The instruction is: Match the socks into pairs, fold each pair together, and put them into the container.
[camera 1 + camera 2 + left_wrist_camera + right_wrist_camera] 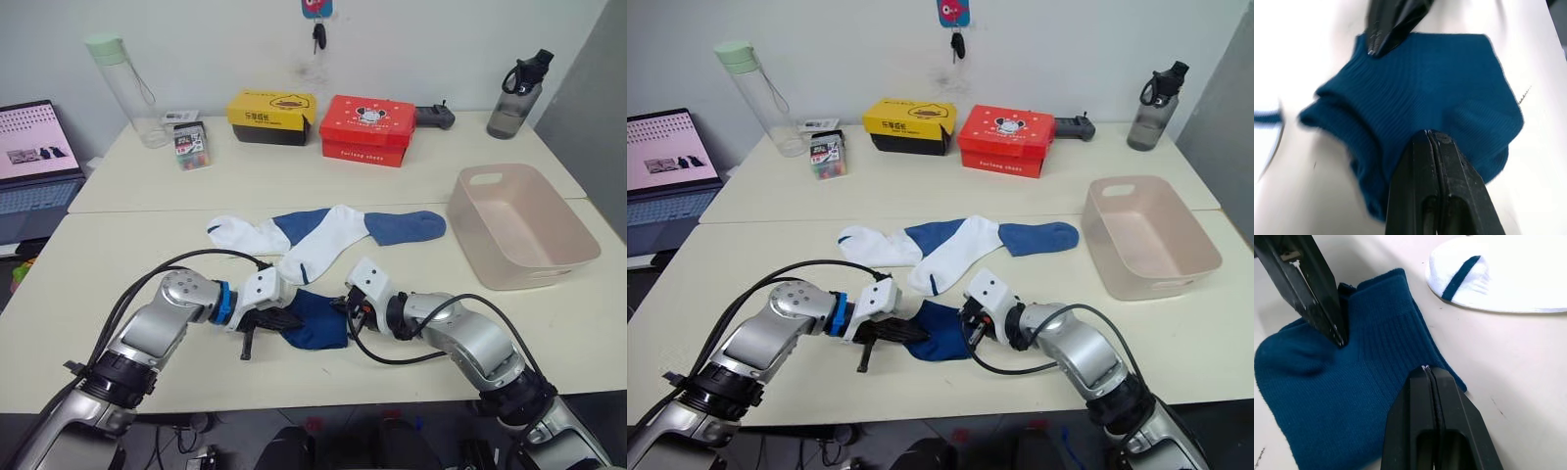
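Left eye view shows us the dark navy folded fabric sock [315,320] lying on the cream tabletop [147,245], near its front edge, between our two arms. Our left claw [285,318] presses on the left side of this sock, and in the left wrist view its two black fingers [1432,191] are clenched together, tips resting on the navy fabric. Our right claw [343,305] touches the right edge of the same sock; in the right wrist view its fingers [1432,426] are also closed tight against each other, with no fabric visibly between them. Just behind the navy sock lie the white-and-blue socks [323,235] in a loose row. The pale pink-beige rectangular plastic basin [573,220] stands well apart at the right.
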